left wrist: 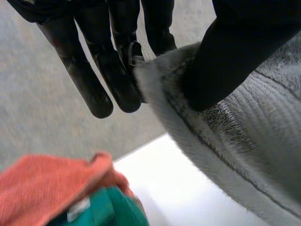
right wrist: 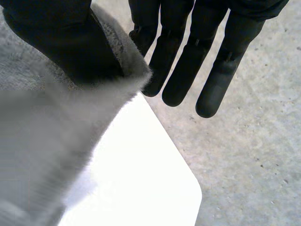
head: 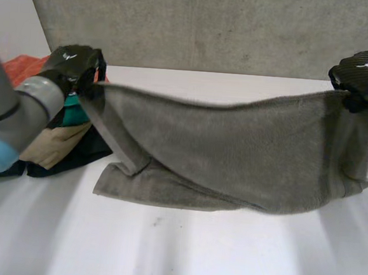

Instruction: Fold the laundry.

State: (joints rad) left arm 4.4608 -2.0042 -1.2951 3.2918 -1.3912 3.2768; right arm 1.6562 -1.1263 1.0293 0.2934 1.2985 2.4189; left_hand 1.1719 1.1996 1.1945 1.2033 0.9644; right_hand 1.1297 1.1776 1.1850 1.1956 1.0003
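Backed by grey concrete wall [head: 199, 24], white table [head: 181, 252] across the foreground. Spread over mid-table: grey towel [head: 246, 155], top edge lifted and stretched from 10 o'clock to 2 o'clock, lower edge lying on the table near centre. Heaped at 9 o'clock, just beside the towel's left end: pile of clothes [head: 53, 143], orange, teal, tan, dark. Pinching the top-left corner at 10 o'clock: left hand [head: 72, 65], thumb pressed onto the towel against straight fingers [left wrist: 94, 75]. Pinching the top-right corner at 2 o'clock: right hand [head: 364, 72], same grip, corner clamped under thumb, fingers [right wrist: 188, 70] straight behind the cloth edge. Judged mid-spread: carry both corners level toward 6 o'clock, tension even, lay the towel out, release only once flat.
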